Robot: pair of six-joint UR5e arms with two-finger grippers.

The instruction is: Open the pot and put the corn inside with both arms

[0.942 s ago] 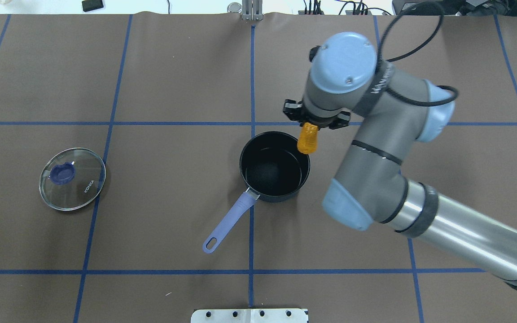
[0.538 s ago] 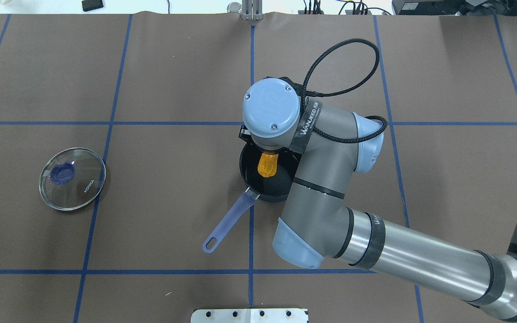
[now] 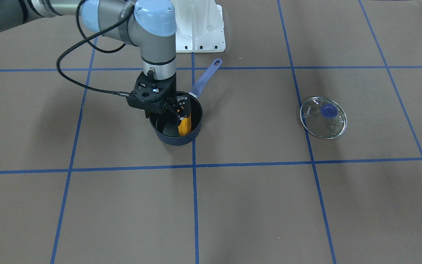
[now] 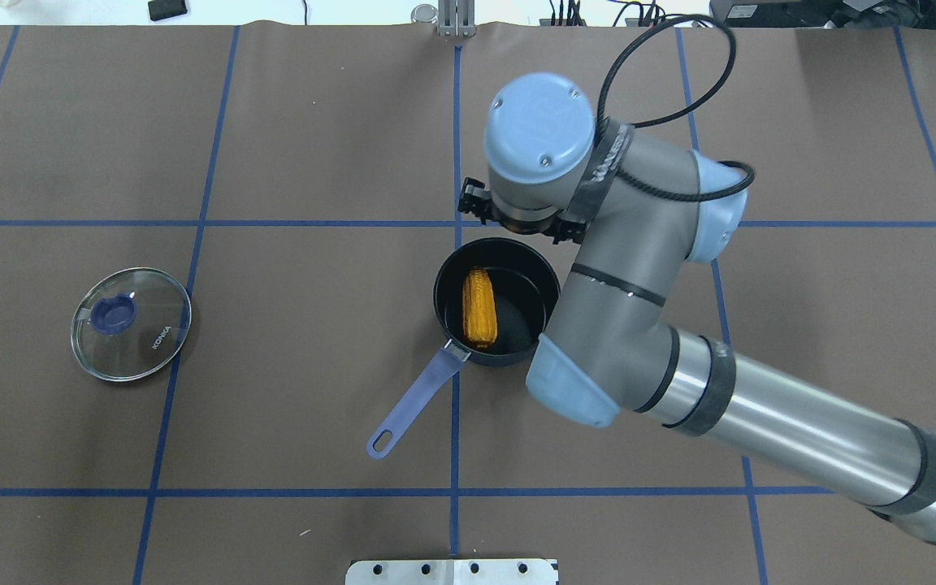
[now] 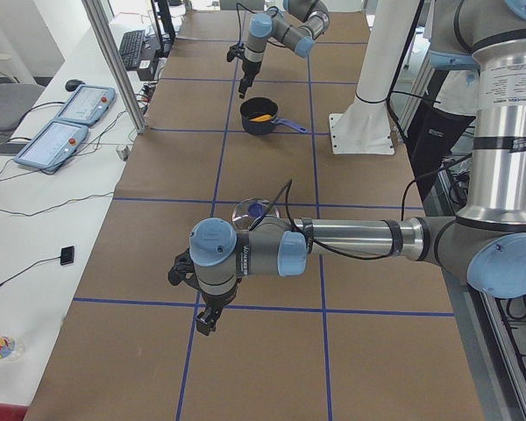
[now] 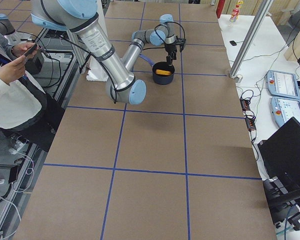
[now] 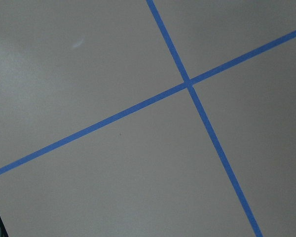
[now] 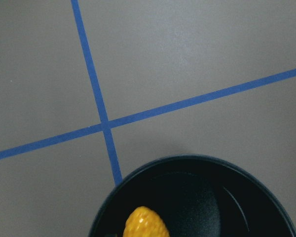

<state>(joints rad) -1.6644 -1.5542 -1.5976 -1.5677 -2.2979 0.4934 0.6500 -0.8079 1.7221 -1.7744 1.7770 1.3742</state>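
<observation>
The task is judged done: glass lid [image 4: 131,324] set aside on the desk [image 4: 314,162], corn [image 4: 479,308] laid in the pot [image 4: 438,302], right pincer [image 3: 164,113] spread, left pincer [image 5: 203,323] impossible to tell.

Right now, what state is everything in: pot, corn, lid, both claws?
pot: uncovered, upright, corn inside.
corn: lying in the pot, not gripped.
lid: off, lying flat, knob up.
right claw: open, empty, above the pot.
left claw: far from the pot; open or shut, cannot tell.
</observation>
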